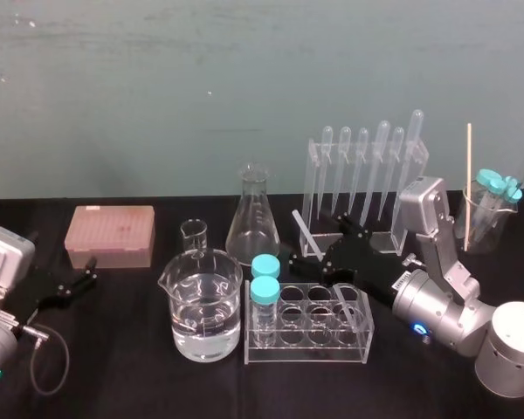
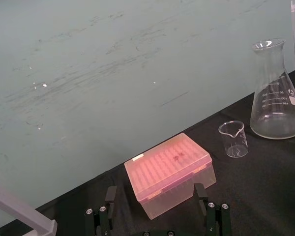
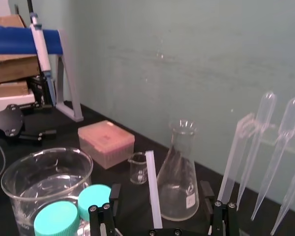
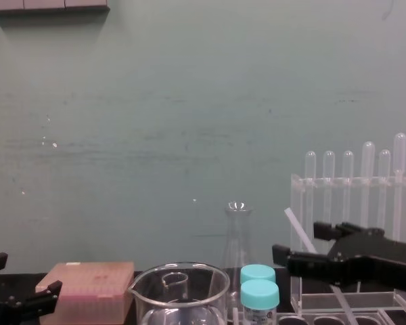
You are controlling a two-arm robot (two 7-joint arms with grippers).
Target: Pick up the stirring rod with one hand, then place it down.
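Low on the right, the right gripper (image 4: 295, 242) reaches in from the edge, its two black fingers spread apart. The stirring rod (image 4: 293, 225) slants between them, upper end tipped leftward, lower part running down behind the gripper. Behind stands a clear rack (image 4: 296, 203) holding a row of upright pipettes (image 4: 369, 176). Mid-table sits a conical flask (image 4: 237, 244), with two teal-capped vials (image 4: 258, 273) just beside a large beaker (image 4: 210, 298) in front. A pink box (image 4: 88, 284) lies to the left, and the left gripper (image 4: 28, 274) rests at the lower left corner, fingers apart
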